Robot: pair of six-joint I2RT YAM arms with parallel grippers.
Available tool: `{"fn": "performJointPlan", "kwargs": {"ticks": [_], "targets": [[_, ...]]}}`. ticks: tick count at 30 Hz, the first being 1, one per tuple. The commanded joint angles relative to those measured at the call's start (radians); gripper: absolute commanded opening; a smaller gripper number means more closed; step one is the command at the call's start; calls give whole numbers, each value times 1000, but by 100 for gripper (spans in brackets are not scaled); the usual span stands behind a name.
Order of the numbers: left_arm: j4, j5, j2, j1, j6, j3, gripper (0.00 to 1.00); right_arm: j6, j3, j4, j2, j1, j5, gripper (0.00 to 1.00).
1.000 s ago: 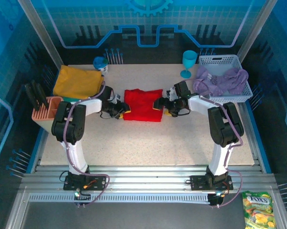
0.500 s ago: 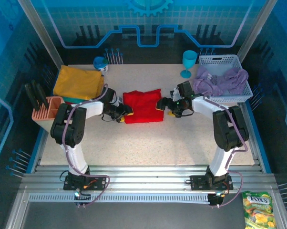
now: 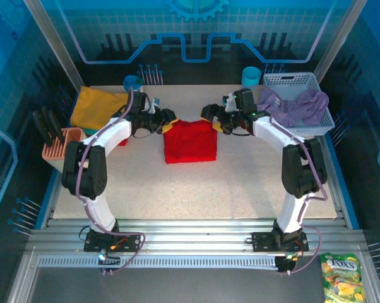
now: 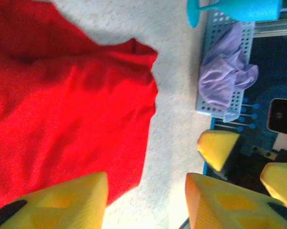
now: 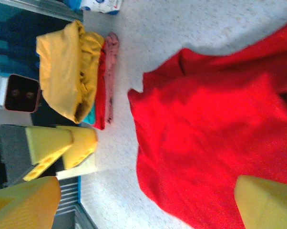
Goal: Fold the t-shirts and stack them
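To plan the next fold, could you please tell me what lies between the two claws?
The far edge of the red t-shirt lies between the left claw and the right claw, as the top view shows.

You've got open table along the whole near half, in front of the red shirt. Back left is blocked by the shirt stack and pink rack; back right by the basket and teal cup.
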Motion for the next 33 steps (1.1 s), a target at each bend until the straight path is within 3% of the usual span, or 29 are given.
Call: {"fn": "performJointPlan", "kwargs": {"ticks": [1, 8, 13, 23, 27, 33], "targets": [[161, 53, 99, -9, -140, 14, 43, 149, 36, 168, 100, 26, -41, 94], [334, 49, 248, -15, -244, 43, 40, 316, 113, 394, 283, 69, -36, 93], [355, 26, 327, 2, -231, 68, 40, 362, 146, 486, 404, 70, -18, 92], [351, 29, 348, 78, -218, 53, 40, 387, 44, 575, 443, 37, -10, 92], [282, 52, 277, 100, -159, 63, 48, 393, 49, 595, 416, 28, -31, 92], [37, 11, 134, 123, 19, 106, 60, 331, 109, 548, 340, 20, -68, 93]]}}
